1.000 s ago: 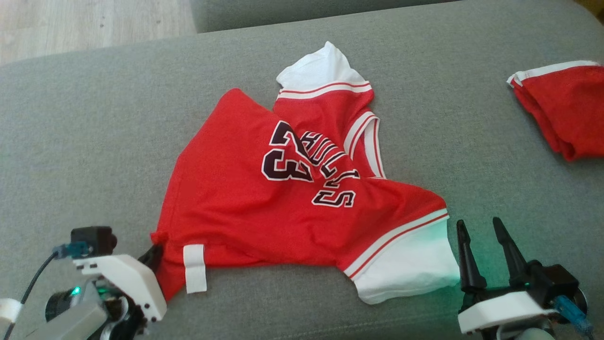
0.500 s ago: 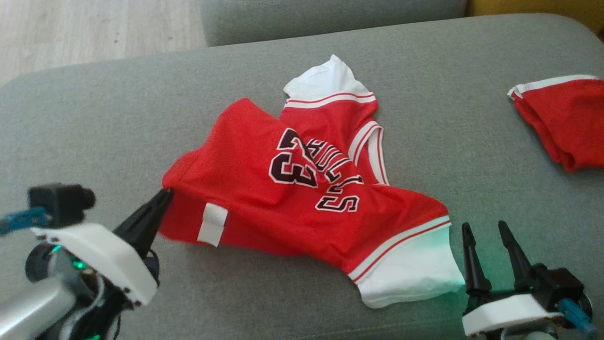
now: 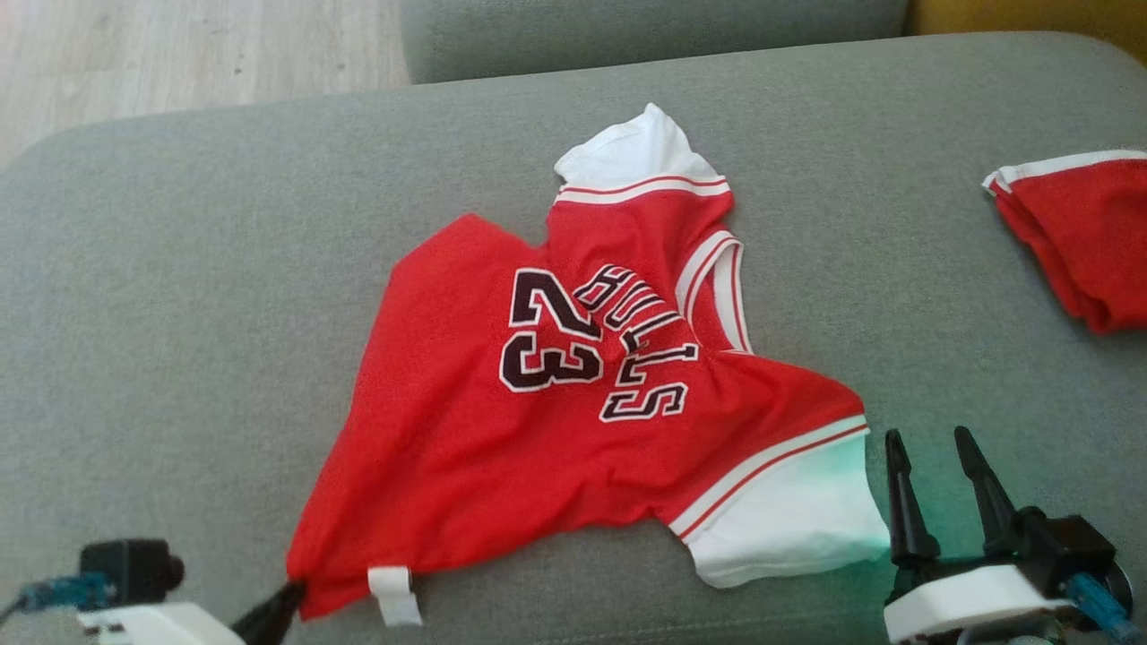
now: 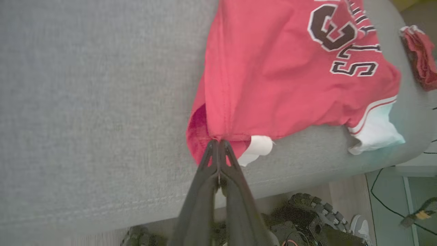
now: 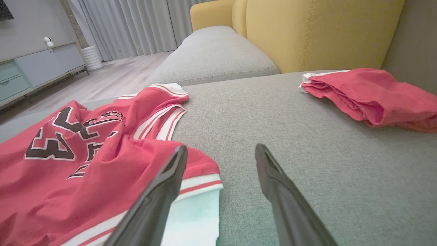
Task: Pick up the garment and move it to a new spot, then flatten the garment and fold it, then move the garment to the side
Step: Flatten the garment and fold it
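Observation:
The garment [image 3: 502, 448] is a red jersey with white sleeves and black "23" and "BULLS" lettering, lying rumpled on the grey sofa cushion [image 3: 179, 313]. My left gripper [image 3: 291, 593] at the lower left is shut on the garment's near left hem corner, beside a white tag [image 3: 394, 596]; the left wrist view shows its fingers [image 4: 218, 145] pinching the red cloth [image 4: 273, 85]. At the lower right my right gripper [image 3: 932, 443] stands open just right of the white sleeve [image 3: 789, 520], holding nothing. In the right wrist view its gripper [image 5: 222, 152] hovers at the jersey [image 5: 68, 164] sleeve edge.
A second red garment [image 3: 1084, 233] lies folded at the cushion's right edge, also in the right wrist view [image 5: 368, 95]. Wooden floor [image 3: 179, 54] lies beyond the far left. Another grey cushion [image 5: 211, 51] and a yellow backrest [image 5: 324, 30] stand behind. The near cushion edge [image 4: 205, 212] is close to my left gripper.
My left gripper lifted the hem corner, then pulled it down and toward me, stretching the jersey's left side out flatter. The right gripper stayed put. The camera shifted slightly.

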